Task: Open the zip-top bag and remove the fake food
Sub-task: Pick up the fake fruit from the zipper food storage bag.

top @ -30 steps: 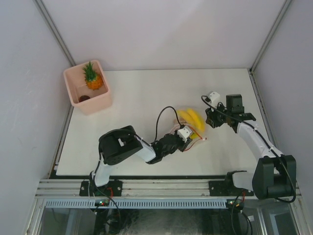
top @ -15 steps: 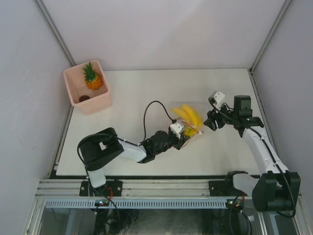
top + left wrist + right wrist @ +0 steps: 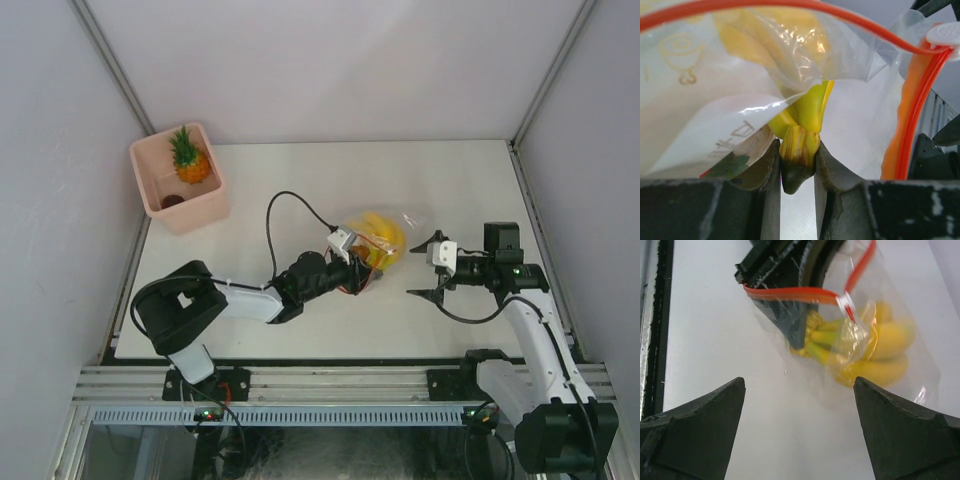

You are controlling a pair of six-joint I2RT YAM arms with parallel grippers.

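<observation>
The zip-top bag [image 3: 392,232] lies mid-table, clear and crinkly, its red-orange zip strip [image 3: 790,291] parted at the mouth. Inside it is a yellow banana bunch [image 3: 380,238], part of the fake food. My left gripper [image 3: 366,264] reaches into the bag's mouth. In the left wrist view it [image 3: 797,162] is shut on the bunch's stem [image 3: 799,145]. My right gripper [image 3: 424,266] stands wide open to the right of the bag and touches nothing. In its own view the bag [image 3: 875,345] lies just beyond the spread fingertips [image 3: 737,387]. An orange pineapple [image 3: 190,162] sits in the pink bin.
The pink square bin [image 3: 185,214] stands at the far left corner of the white table, with a small dark bit inside. Grey walls close the table in on three sides. A black cable loops above the left arm [image 3: 285,205].
The right gripper let go of the bag, opened wide and drew back toward the near right. The left gripper, still on the banana stem, shifted left and away with the bag.
</observation>
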